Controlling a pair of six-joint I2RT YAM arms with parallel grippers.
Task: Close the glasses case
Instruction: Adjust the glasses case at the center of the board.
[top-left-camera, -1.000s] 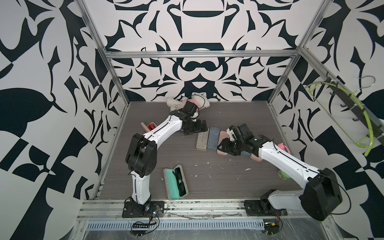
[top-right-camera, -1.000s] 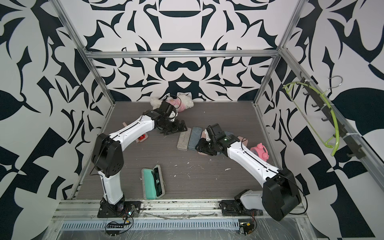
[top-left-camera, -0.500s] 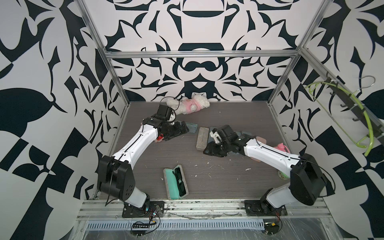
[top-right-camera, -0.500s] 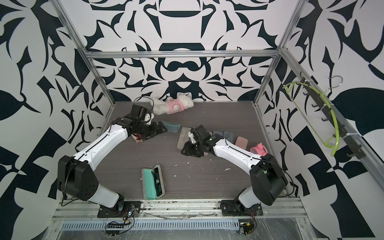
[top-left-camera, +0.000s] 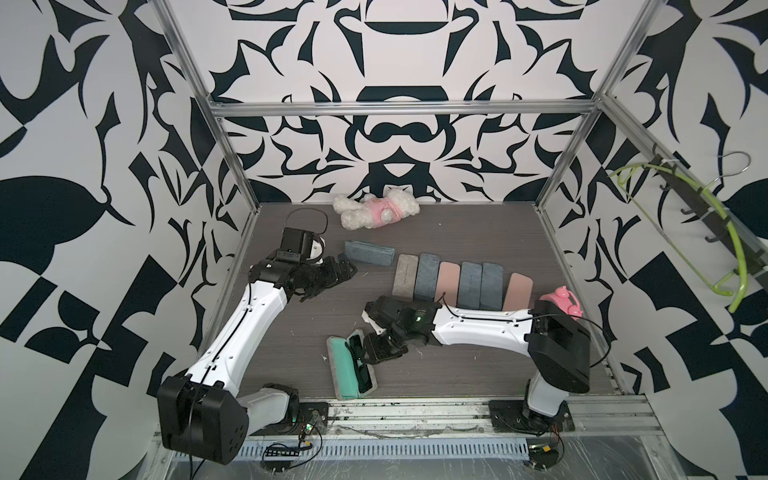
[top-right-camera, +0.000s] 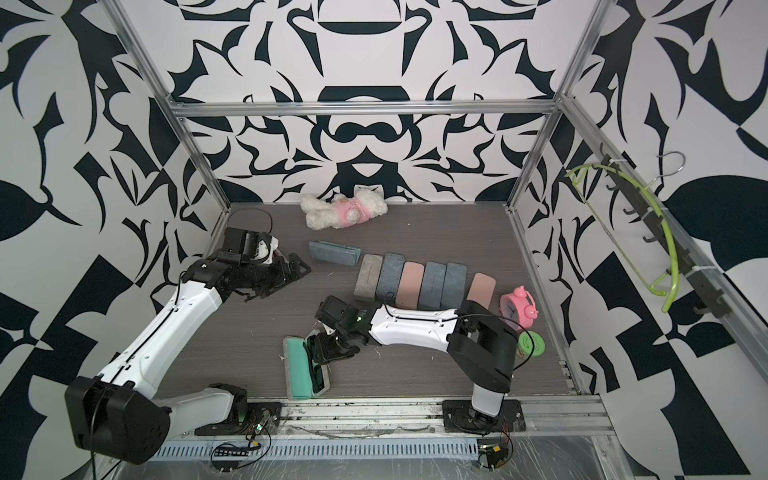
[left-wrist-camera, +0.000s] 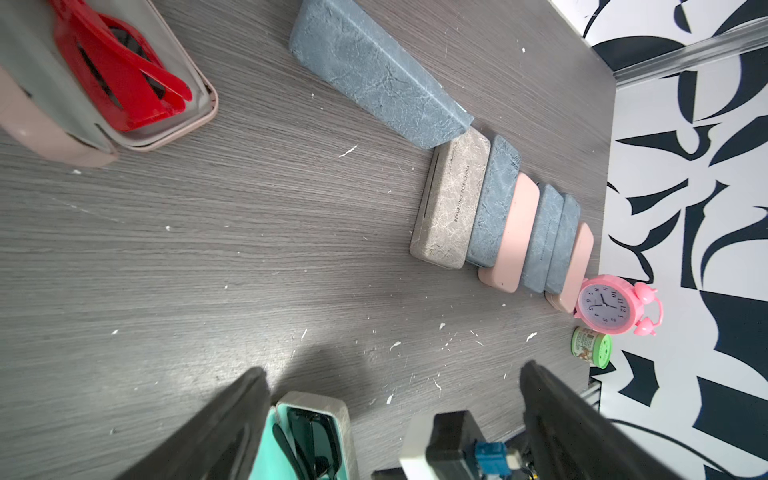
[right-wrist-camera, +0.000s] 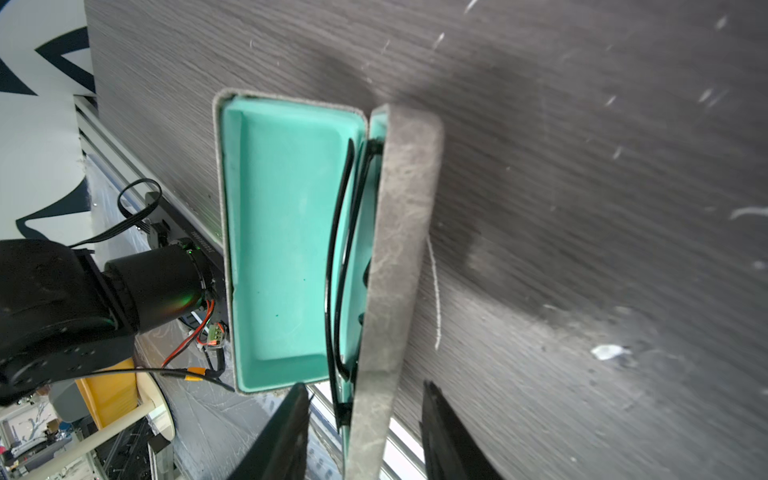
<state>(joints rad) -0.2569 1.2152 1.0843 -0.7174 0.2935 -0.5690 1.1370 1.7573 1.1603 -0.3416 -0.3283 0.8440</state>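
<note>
At glasses case (right-wrist-camera: 286, 232), right gripper (right-wrist-camera: 365, 385) straddles one half.

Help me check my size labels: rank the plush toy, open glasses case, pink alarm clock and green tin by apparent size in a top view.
1. plush toy and open glasses case: look alike; the case lies nearer the camera, so unranked.
2. pink alarm clock.
3. green tin, partly hidden.

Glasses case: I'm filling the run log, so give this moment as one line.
case open, glasses inside | right gripper open, jaws astride case end | left gripper open, away from case | closing not yet done
</note>
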